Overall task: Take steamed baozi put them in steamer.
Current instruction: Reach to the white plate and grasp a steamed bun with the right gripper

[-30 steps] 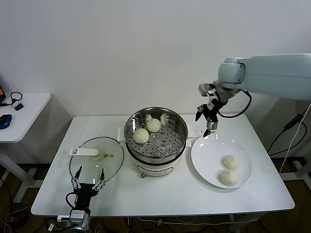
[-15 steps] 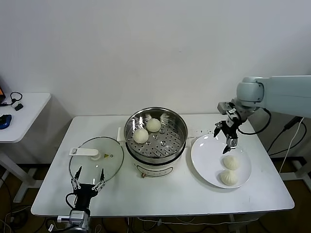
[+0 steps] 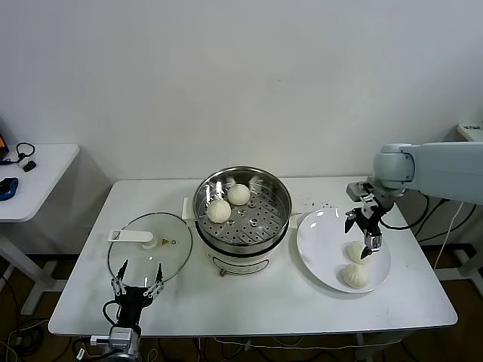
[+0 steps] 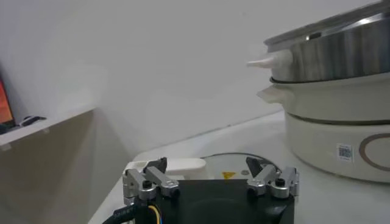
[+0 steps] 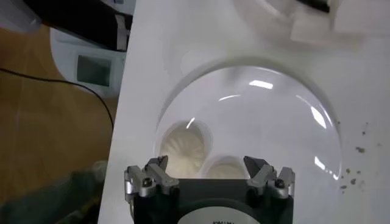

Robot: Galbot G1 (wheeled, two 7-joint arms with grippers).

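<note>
Baozi are split in pairs: two (image 3: 229, 203) are seen on the perforated tray of the steamer (image 3: 242, 245), two (image 3: 357, 264) on the white plate (image 3: 321, 245). The right gripper (image 3: 361, 236) is held spread wide above the plate's buns, gripping nothing. The left gripper (image 3: 136, 286) is parked open by the glass lid (image 3: 151, 245)

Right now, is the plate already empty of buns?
No. In the head view two buns lie on the white plate, with the open right gripper hanging just above them.
</note>
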